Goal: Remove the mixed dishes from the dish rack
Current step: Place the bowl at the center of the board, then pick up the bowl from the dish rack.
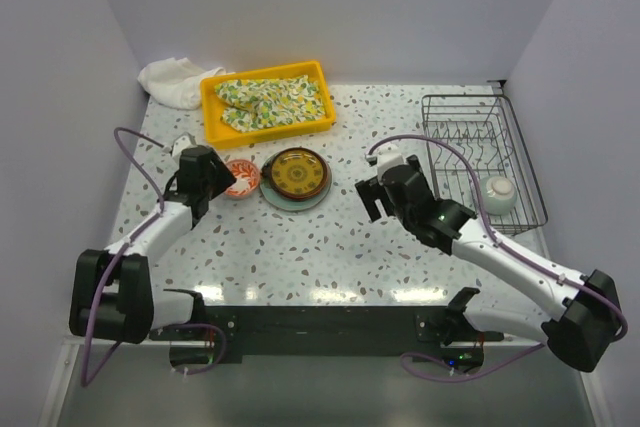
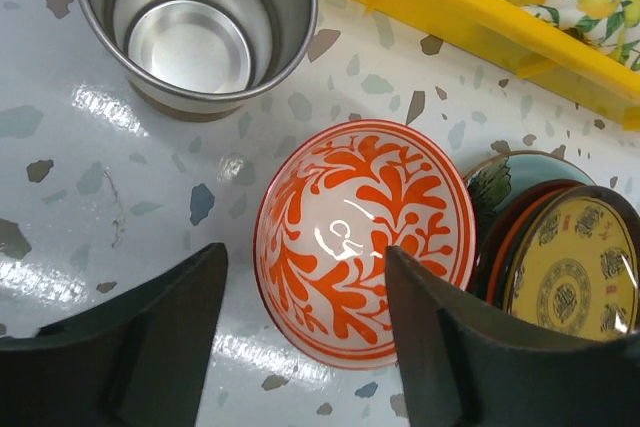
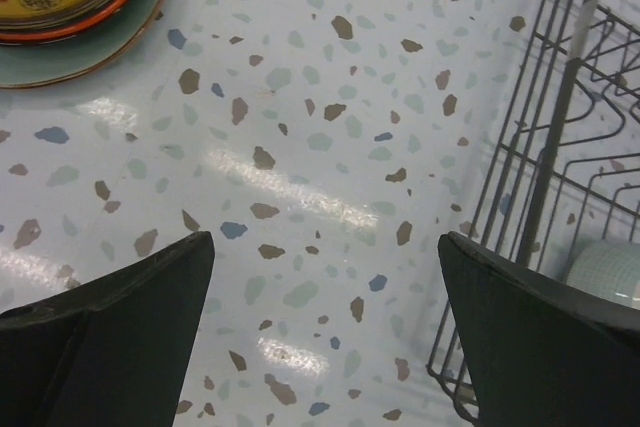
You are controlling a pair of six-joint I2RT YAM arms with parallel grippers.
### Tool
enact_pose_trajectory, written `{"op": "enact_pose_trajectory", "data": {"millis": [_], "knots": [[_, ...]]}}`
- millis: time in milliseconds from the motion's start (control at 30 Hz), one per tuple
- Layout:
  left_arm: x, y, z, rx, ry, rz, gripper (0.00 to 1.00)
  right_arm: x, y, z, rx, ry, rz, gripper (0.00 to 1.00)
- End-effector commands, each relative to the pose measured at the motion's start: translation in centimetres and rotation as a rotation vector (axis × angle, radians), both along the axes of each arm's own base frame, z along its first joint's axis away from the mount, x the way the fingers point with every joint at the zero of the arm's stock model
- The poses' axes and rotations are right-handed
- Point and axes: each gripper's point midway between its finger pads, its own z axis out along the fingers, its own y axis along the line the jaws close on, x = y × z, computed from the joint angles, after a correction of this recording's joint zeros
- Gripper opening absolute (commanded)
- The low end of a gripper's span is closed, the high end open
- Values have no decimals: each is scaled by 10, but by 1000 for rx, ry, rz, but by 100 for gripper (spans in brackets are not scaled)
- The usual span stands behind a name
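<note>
L: left gripper (image 2: 305, 332) fingers apart, straddling red-patterned white bowl (image 2: 365, 242), no grip | bowl on table (image 3: 300, 147) at 9 o'clock of brown-yellow patterned plate (image 1: 297, 174), steel cup (image 2: 190, 27) at bowl's 10 o'clock | R: right gripper (image 3: 325, 332) fingers wide apart, empty | dish rack (image 1: 483, 122) at table's 3 o'clock, celadon bowl (image 1: 499, 192) at rack's 5 o'clock

left tool (image 2: 305, 297): jaws apart, pointing aslant | right tool (image 3: 325, 277): jaws wide apart, pointing aslant
</note>
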Motion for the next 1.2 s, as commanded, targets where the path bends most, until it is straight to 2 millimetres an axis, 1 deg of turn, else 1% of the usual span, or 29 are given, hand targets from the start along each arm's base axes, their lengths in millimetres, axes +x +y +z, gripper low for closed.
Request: {"op": "enact_pose_trajectory", "data": {"millis": [0, 33, 100, 133, 167, 200, 233, 300, 333, 367, 400, 433, 467, 500, 533, 600, 633, 667, 700, 733, 767, 800, 867, 900, 967, 1000, 1033, 1133, 1167], "knots": [[-13, 5, 18, 58, -12, -50, 76, 15, -30, 34, -78, -72, -96, 99], [-14, 6, 25, 66, -29, -57, 77, 17, -41, 33, -103, -59, -127, 98], [-21, 6, 28, 90, -19, -86, 86, 22, -57, 40, -131, -64, -185, 99], [-25, 6, 33, 98, -25, -97, 93, 24, -72, 39, -155, -50, -232, 99], [-28, 3, 35, 115, -24, -127, 96, 26, -81, 39, -177, -42, -260, 98], [-30, 1, 38, 124, -29, -144, 99, 29, -91, 48, -192, -56, -304, 98], [-34, -3, 44, 148, -40, -182, 100, 30, -109, 47, -210, -39, -355, 99], [-38, -8, 53, 178, -63, -221, 100, 33, -126, 51, -228, -31, -410, 98], [-43, -14, 59, 206, -80, -262, 100, 35, -143, 51, -233, -22, -466, 98], [-45, -16, 64, 219, -94, -279, 100, 37, -150, 55, -218, -23, -496, 98], [-48, -19, 66, 231, -99, -300, 100, 39, -157, 52, -220, -3, -524, 98], [-52, -23, 72, 254, -121, -334, 100, 38, -170, 50, -215, 22, -567, 98], [-55, -22, 73, 272, -125, -336, 100, 40, -175, 53, -197, 26, -592, 98], [-58, -22, 70, 287, -122, -342, 100, 42, -178, 47, -177, 48, -621, 98], [-60, -23, 74, 301, -142, -340, 100, 41, -188, 42, -138, 75, -661, 98], [-61, -25, 77, 298, -159, -346, 100, 44, -196, 32, -87, 114, -699, 98], [-59, -26, 83, 298, -184, -344, 100, 43, -207, 24, -46, 149, -732, 98], [-58, -24, 84, 305, -188, -332, 100, 43, -211, 18, -4, 168, -760, 98], [-57, -22, 87, 312, -196, -324, 100, 41, -226, 14, 25, 183, -809, 98], [-56, -21, 88, 319, -196, -317, 100, 42, -231, 7, 51, 200, -831, 98], [-56, -19, 90, 323, -200, -312, 100, 42, -232, 1, 99, 219, -841, 98], [-57, -20, 89, 322, -202, -314, 100, 41, -242, -3, 120, 225, -877, 98], [-57, -23, 90, 322, -207, -324, 100, 43, -246, -15, 167, 246, -891, 98], [-57, -23, 90, 322, -208, -325, 100, 41, -254, -20, 191, 255, -915, 98], [-56, -23, 90, 327, -208, -323, 100, 45, -255, -32, 244, 276, -920, 98], [-55, -23, 91, 329, -210, -322, 100, 48, -261, -34, 262, 266, -930, 98], [-55, -22, 91, 330, -210, -319, 100, 48, -261, -41, 268, 281, -928, 98], [-55, -22, 91, 331, -213, -316, 100, 56, -262, -47, 270, 298, -907, 97], [-54, -22, 91, 331, -213, -316, 100, 56, -262, -55, 260, 330, -902, 97]]}}
